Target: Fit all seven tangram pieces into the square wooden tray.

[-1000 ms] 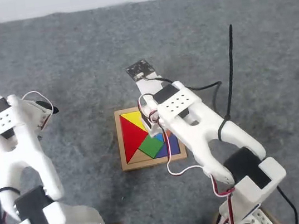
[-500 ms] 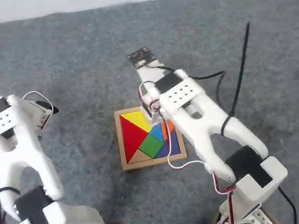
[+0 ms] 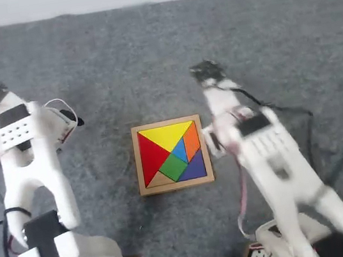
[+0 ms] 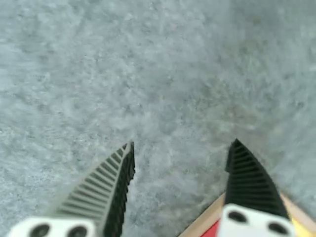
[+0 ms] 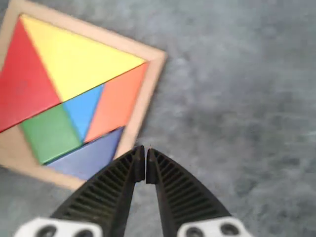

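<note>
The tray sits dead centre of the high view on the grey table. It looks full to me, though I can't tell if the tan corner is a seventh piece or bare wood. I'd check that, then lift clear without nudging the rim. The right gripper is pressed together and empty, just off the tray's edge. The left gripper is spread wide and holds nothing.

The right gripper has swung rightward off the tray.
</note>
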Controlling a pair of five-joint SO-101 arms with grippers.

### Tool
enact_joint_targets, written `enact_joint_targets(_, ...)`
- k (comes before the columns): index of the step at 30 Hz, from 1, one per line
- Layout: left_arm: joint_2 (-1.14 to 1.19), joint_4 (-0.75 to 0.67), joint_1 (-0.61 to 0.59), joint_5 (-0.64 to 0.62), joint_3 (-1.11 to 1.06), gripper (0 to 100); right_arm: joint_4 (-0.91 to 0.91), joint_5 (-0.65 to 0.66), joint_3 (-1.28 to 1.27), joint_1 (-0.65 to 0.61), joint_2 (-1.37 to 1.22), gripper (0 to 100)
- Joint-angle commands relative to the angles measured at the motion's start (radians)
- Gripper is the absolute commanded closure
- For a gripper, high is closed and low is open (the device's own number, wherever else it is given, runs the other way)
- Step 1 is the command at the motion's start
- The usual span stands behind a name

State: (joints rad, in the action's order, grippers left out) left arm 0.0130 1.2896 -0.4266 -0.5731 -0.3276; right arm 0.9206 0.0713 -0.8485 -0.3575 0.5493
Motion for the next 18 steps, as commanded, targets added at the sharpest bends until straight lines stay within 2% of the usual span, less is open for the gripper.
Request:
enact_joint_targets(1,-0.051,-0.046,0.046,0.069,-0.021,79,-0.216,0.021,-0.238,0.081,0.265,98.6)
enact_joint_targets(6,-0.244,-0.186,0.114,0.140,-0.228,84,-0.334,0.021,-0.468,0.133,0.487,98.6)
enact_joint_targets(9,-0.427,-0.330,0.158,0.198,-0.410,85,-0.357,0.021,-0.563,0.133,0.590,98.6)
enact_joint_targets(18,-0.961,-0.875,0.282,0.580,-1.050,85,-0.404,0.023,-0.818,0.134,0.885,98.6)
